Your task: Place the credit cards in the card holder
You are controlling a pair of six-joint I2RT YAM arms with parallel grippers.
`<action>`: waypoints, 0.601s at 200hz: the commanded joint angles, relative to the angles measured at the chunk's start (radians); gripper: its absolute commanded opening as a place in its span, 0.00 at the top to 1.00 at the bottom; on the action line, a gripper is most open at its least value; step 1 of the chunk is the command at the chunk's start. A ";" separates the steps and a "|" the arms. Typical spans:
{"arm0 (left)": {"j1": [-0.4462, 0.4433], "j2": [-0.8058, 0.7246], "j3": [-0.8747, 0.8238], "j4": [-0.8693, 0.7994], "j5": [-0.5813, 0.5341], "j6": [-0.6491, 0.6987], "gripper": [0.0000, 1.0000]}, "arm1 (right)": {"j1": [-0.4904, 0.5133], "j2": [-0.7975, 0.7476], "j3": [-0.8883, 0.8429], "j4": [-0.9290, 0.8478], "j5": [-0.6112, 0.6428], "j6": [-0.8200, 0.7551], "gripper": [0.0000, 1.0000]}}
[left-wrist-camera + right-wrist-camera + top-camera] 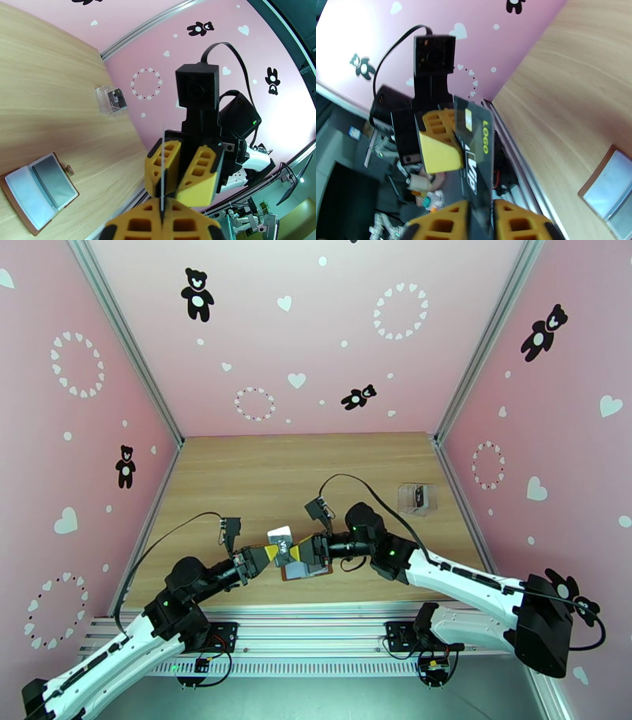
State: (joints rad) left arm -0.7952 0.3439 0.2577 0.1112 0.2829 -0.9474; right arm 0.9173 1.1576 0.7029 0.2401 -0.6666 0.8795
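A dark credit card [476, 158] with pale "VIP" and yellow "LOGO" print hangs in the air between both grippers. My left gripper [162, 215] is shut on one end of it, and the card [162, 173] shows edge-on there. My right gripper [480, 221] faces it with its fingers [199, 175] slightly apart around the card's other end. In the top view the two grippers [272, 554] [299, 549] meet over the table's near edge with the card [280, 538] upright between them. The brown card holder [39, 191] [610, 185] lies open flat below, greyish pockets up.
A clear plastic box [416, 498] [110, 99] with another dark card inside stands on the wooden table at the right. Pink walls close in the table on three sides. The metal rail [316, 619] runs along the near edge.
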 commanded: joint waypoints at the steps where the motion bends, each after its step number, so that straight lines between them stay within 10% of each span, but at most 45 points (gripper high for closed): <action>1: -0.002 -0.010 0.036 -0.054 0.048 0.017 1.00 | 0.005 -0.035 0.040 -0.032 -0.027 -0.058 0.69; 120: -0.004 -0.004 0.047 -0.063 0.123 0.007 1.00 | 0.013 -0.045 0.046 -0.034 -0.057 -0.068 0.76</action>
State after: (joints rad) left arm -0.7952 0.3443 0.2932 0.0635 0.3847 -0.9443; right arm 0.9173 1.1149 0.7208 0.1967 -0.7002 0.8219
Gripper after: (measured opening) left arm 0.035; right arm 0.256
